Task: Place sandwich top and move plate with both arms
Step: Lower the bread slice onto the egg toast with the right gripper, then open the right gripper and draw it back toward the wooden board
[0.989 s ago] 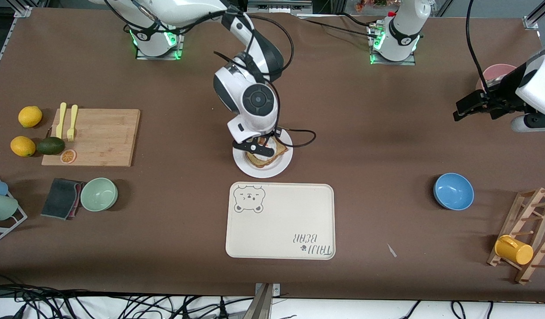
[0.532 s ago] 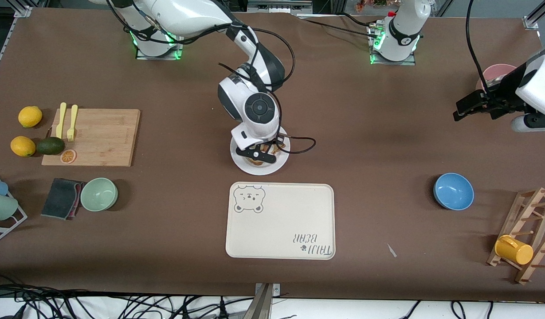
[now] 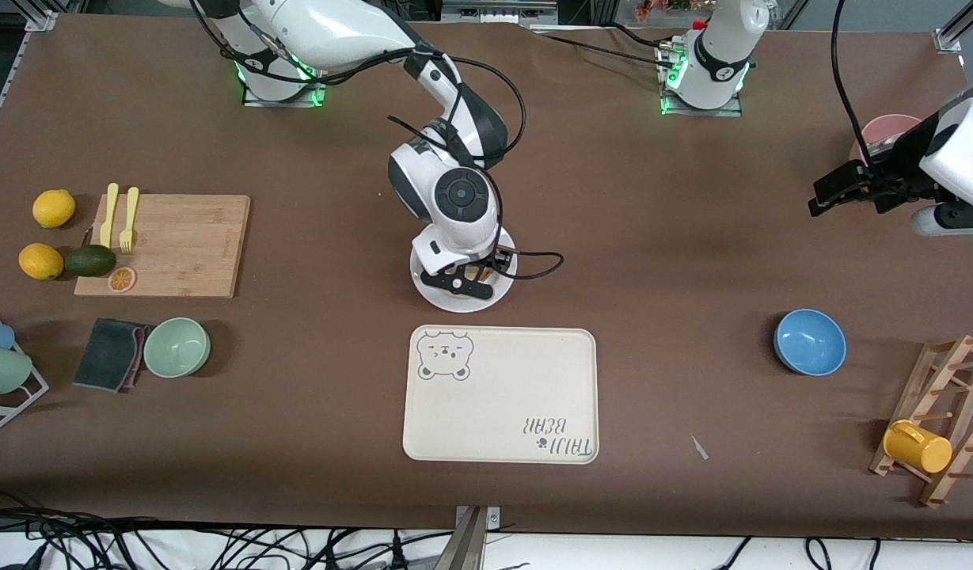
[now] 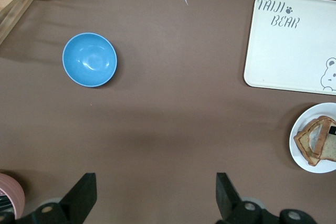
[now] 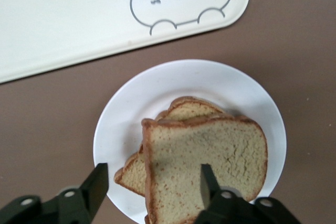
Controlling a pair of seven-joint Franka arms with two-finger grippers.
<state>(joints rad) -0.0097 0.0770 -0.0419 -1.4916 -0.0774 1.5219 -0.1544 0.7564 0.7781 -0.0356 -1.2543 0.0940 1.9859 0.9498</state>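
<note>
At the right arm's end of the table I see two lemons (image 3: 53, 208), a dark avocado (image 3: 90, 260) and a wooden board (image 3: 177, 245); a yellow fork (image 3: 127, 219) lies on the board; nearer to the front camera sit a grey cloth (image 3: 110, 354) and a green bowl (image 3: 176, 347), just beside each other; all of these are well apart from my work.

In the middle of the table is the plate (image 3: 435, 297); my right claw (image 3: 457, 283) hangs low over it, and my own right arm hides most of the plate from the front camera; the right wrist view shows it better; the sandwich top (image 5: 210, 150) lies flat on another slice (image 5: 131, 174) on the plate, a bit crooked, so the lower slice peeks out; my right claw's fingers (image 5: 97, 184) are spread apart and grip nothing; one finger is over the top slice, the other is over the plate's rim, beside the lower slice; the cream tray (image 3: 502, 396) with the bear drawing lies near the plate, nearer to the front camera, not touching it.

Toward the left arm's end there is a blue bowl (image 3: 809, 341); a wooden rack (image 3: 941, 419) with a yellow mug (image 3: 917, 446) stands at the table's end; my left claw (image 4: 155, 182) waits up in the air over bare table, near a pink bowl (image 3: 890, 127); its fingers are wide apart and hold nothing; nothing stands between it and the plate.
</note>
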